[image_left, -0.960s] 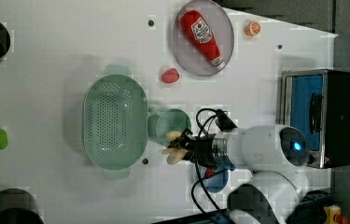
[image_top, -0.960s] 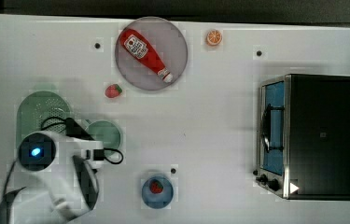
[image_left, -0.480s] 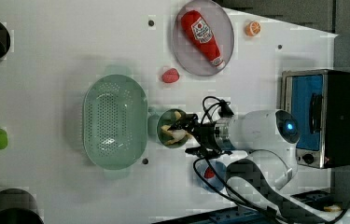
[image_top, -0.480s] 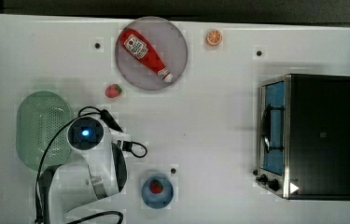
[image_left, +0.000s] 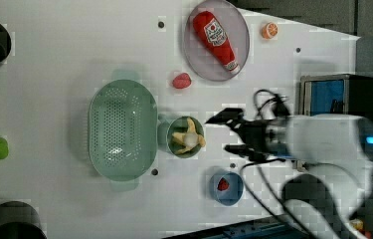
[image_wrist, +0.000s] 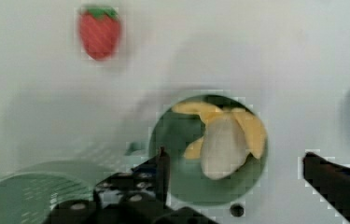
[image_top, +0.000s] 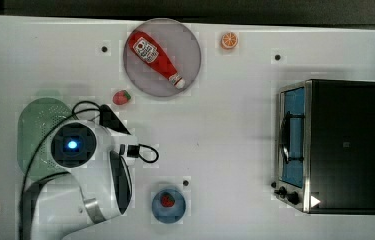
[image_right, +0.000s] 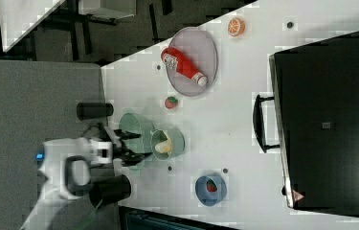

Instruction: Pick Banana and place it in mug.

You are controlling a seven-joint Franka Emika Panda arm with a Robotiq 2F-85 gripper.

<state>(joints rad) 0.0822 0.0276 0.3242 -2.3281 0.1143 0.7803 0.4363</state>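
The peeled banana (image_left: pixel 188 139) sits inside the teal-green mug (image_left: pixel 185 151), a little left of the centre of the left view, and the mug stands just beside the pale-green perforated basket (image_left: pixel 121 128) on the white counter (image_left: pixel 64 59). In the wrist view the banana (image_wrist: pixel 224 137) lies within the rim of the mug (image_wrist: pixel 182 179), with its peel flaps spread to the sides.

The gripper (image_left: pixel 233 133) is at the right of the mug in the left view, apart from it. Its two fingers (image_left: pixel 224 117) are spread wide and hold nothing. So the banana lies to the left of the fingers in the left view, and no part of the fingers touches it or the mug.

I judge that the placing is done. What remains is only to draw the arm away without knocking the mug, which stands near the fingers.
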